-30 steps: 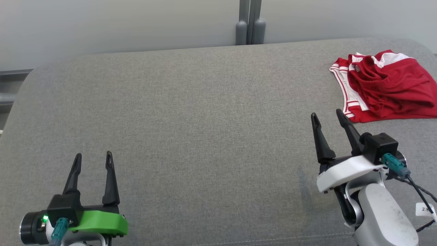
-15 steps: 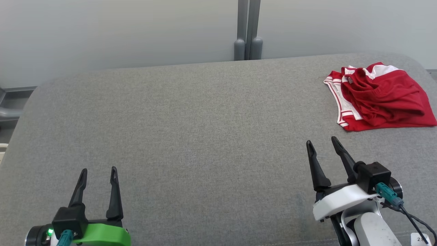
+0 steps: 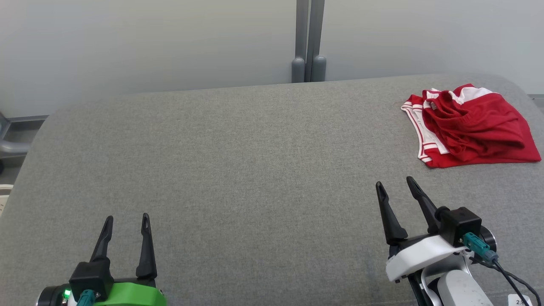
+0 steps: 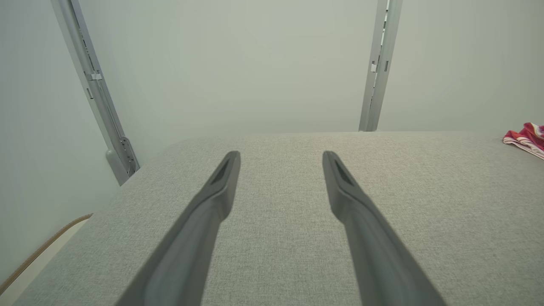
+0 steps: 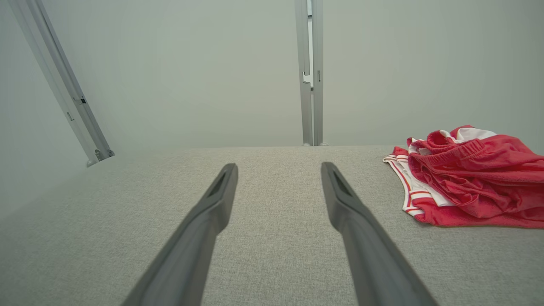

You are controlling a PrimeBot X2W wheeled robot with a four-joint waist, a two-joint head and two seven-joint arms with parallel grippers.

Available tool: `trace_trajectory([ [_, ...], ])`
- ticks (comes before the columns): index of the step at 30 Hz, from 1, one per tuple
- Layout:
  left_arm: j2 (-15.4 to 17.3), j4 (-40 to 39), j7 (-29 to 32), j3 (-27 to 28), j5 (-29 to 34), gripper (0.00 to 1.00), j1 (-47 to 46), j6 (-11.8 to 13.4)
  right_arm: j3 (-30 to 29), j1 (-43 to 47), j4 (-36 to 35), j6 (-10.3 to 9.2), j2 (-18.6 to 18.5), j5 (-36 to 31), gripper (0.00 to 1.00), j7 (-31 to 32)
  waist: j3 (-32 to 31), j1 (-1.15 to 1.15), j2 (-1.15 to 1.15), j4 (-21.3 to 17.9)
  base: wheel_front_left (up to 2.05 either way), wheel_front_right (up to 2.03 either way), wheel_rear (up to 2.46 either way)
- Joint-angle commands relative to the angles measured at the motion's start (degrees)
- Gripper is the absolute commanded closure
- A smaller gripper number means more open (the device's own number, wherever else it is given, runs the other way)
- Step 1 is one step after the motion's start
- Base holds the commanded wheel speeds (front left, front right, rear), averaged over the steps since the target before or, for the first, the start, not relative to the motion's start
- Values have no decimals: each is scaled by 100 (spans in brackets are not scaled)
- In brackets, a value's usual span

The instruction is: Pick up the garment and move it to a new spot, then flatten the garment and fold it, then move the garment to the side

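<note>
A: What takes up most of the scene?

B: A broad grey fabric-covered tabletop (image 3: 255, 170) with rounded far corners. Behind it is a plain pale wall (image 3: 148, 42), split by an upright grey metal post (image 3: 309, 40).

A: And where is the thing to be folded?

B: The crumpled red fabric garment with white striped trim (image 3: 471, 127) lies in a heap on the tabletop, close to its far right corner. Its elastic waistband is turned up on top. From the right wrist it sits to the right of the fingers, apart from them.

A: How do the hands stand?

B: The right hand (image 3: 394, 182), on a white mount, is at the near right with the garment beyond it, near but not touching. Its two long dark fingers are spread wide with nothing between them. The left hand (image 3: 127, 216), on a green mount, is at the near left, well apart from the garment, and is likewise spread and empty
</note>
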Motion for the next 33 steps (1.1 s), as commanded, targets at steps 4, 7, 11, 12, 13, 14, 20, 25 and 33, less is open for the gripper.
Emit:
trace_trajectory([
  [4,15,-12,-13,-6,-31,0,76,20,-18,79,15,-2,-10,25,0,1,-7,0,0,-17,0,0,0],
  [7,28,-20,-13,-17,-32,0,79,23,-5,81,28,-2,-10,50,0,-3,1,0,0,-21,0,0,0],
  [11,41,-36,-13,-28,-30,0,62,30,-4,83,28,-2,-10,62,0,-7,19,0,0,-13,0,0,0],
  [12,46,-38,-13,-29,-31,0,60,29,-7,82,22,-2,-10,64,0,-9,23,0,0,-10,0,0,0],
  [13,49,-40,-13,-31,-31,0,58,29,-8,83,19,-2,-9,62,0,-9,26,0,0,-8,0,0,0],
  [14,50,-47,-13,-32,-36,0,54,27,-10,84,14,-2,-9,64,0,-10,30,0,0,-3,0,0,0],
  [20,55,-73,-13,-35,-58,0,64,18,-5,89,25,-2,-9,76,0,-13,42,0,0,13,0,0,0],
  [25,60,-92,-13,-36,-70,0,87,6,0,82,27,-2,-9,76,0,-15,44,0,0,22,0,0,0],
  [33,-28,182,48,-25,-87,100,73,0,-1,167,224,1,22,91,100,7,45,0,0,24,0,0,0],
])
